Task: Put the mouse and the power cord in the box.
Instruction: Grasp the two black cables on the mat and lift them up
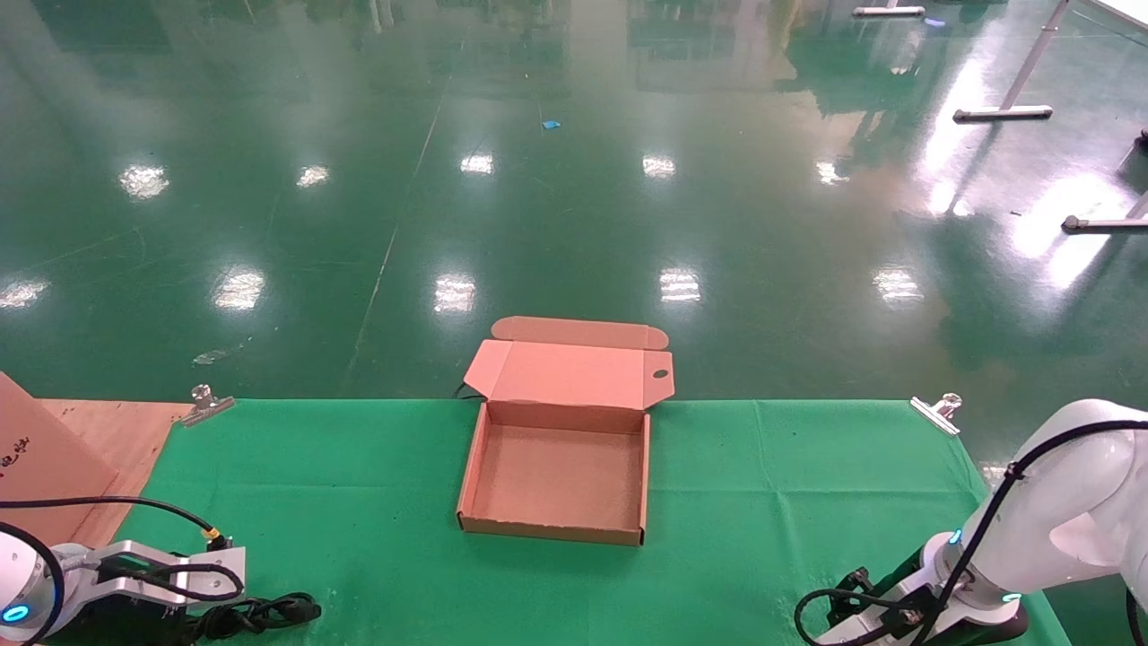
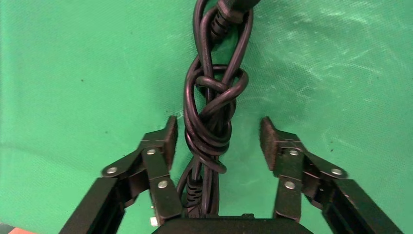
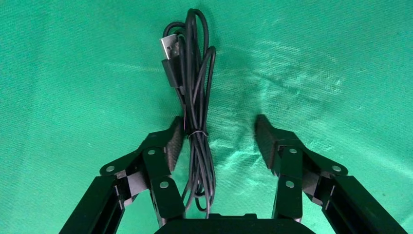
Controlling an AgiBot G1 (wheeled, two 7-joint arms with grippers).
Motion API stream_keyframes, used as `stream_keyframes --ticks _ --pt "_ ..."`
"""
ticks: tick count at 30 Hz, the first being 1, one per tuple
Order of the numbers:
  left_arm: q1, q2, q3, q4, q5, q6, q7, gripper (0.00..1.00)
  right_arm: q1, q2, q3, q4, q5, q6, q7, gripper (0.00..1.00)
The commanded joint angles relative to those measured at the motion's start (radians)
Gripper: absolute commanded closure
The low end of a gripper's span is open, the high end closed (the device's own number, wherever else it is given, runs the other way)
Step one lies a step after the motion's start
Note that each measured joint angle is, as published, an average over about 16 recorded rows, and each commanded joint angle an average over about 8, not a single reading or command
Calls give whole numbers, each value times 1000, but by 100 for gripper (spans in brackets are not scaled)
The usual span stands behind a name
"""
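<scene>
Cardboard box point(image 1: 556, 529): one; power cord point(image 2: 209, 117): one.

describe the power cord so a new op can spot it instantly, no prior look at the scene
On the green cloth, near corner on the robot's left, well left of the open box. The power cord lies between the left gripper's open fingers: thick black cable knotted round itself, unlike the thin USB-tipped cable at the right gripper.

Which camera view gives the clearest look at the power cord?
The left wrist view: the power cord fills it, knotted in a bundle between the open left gripper fingers. The head view shows only its end beside that gripper; the right wrist view shows none of it.
</scene>
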Motion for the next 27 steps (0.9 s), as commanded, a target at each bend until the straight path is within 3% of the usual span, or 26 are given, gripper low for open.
stream_keyframes --ticks 1,27 --pt "0 -1 0 1 0 1 0 100 1 -1 0 -4 0 -1 -3 100" --pt "-19 -16 -3 -6 -4 47 25 100 30 10 9 -27 13 -40 -35 100"
